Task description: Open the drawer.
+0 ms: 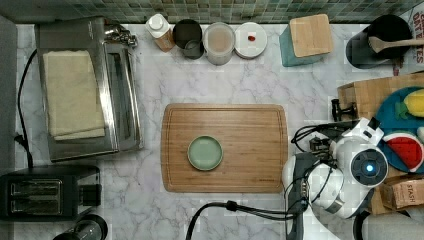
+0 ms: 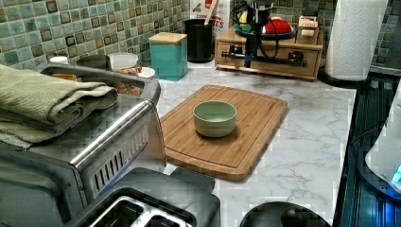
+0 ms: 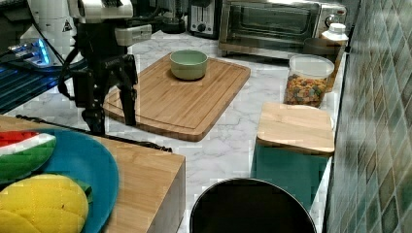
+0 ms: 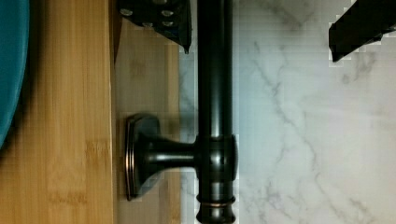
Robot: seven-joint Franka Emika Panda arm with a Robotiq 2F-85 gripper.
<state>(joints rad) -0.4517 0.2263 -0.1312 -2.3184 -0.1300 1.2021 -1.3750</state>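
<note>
Since our gripper (image 4: pixel 268 28) is open, one finger either side of the black bar handle (image 4: pixel 214 93), nothing's pulled yet. The drawer (image 2: pixel 269 59) looks shut, at 1 o'clock from the green bowl (image 2: pixel 214 117) in the left view; closing and pulling remain.

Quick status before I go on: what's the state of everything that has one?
drawer: shut, front flush with its box.
handle: not yet clamped.
claw: open, fingers either side of the handle.
green bowl: upright, empty, on the cutting board.
toaster oven: door shut.
jar: lid on.
</note>
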